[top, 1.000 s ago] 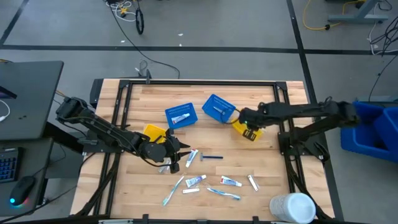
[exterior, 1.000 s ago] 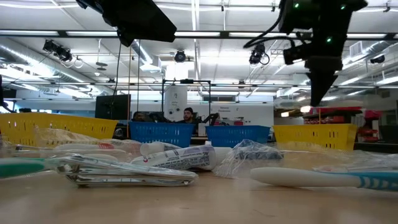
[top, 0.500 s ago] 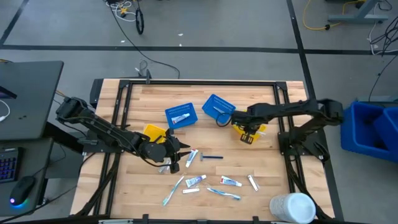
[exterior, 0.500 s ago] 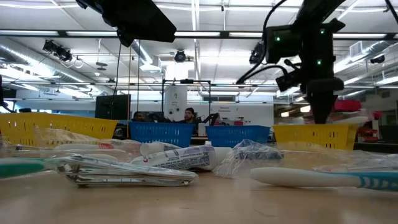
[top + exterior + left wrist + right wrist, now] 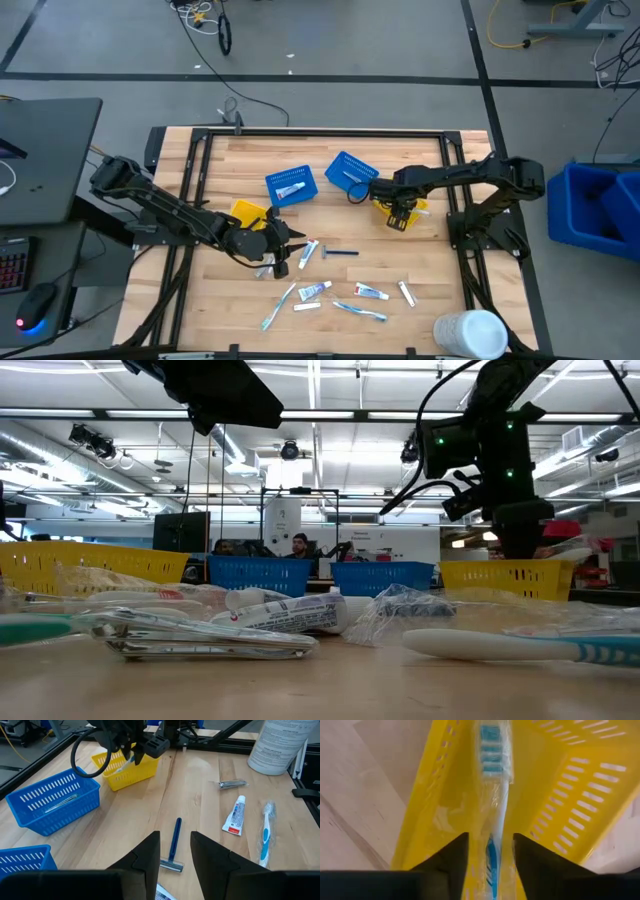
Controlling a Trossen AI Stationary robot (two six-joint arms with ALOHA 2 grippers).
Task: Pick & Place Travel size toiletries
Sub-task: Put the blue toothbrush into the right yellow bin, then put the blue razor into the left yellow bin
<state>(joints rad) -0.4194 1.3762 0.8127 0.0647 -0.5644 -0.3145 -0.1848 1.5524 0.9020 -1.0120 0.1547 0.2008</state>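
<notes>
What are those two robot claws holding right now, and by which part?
Right gripper, over the yellow mesh basket, straddles a wrapped white-and-blue toothbrush's handle with parted fingers; whether it grips cannot be told. Left gripper holds nothing.

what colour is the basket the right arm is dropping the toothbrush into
Yellow basket, holding a wrapped toothbrush; clearest in the right wrist view.

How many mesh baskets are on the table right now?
4. The left blue basket and right blue basket sit mid-table; the left yellow basket is near the left arm; the right yellow basket is partly covered by the right gripper.
</notes>
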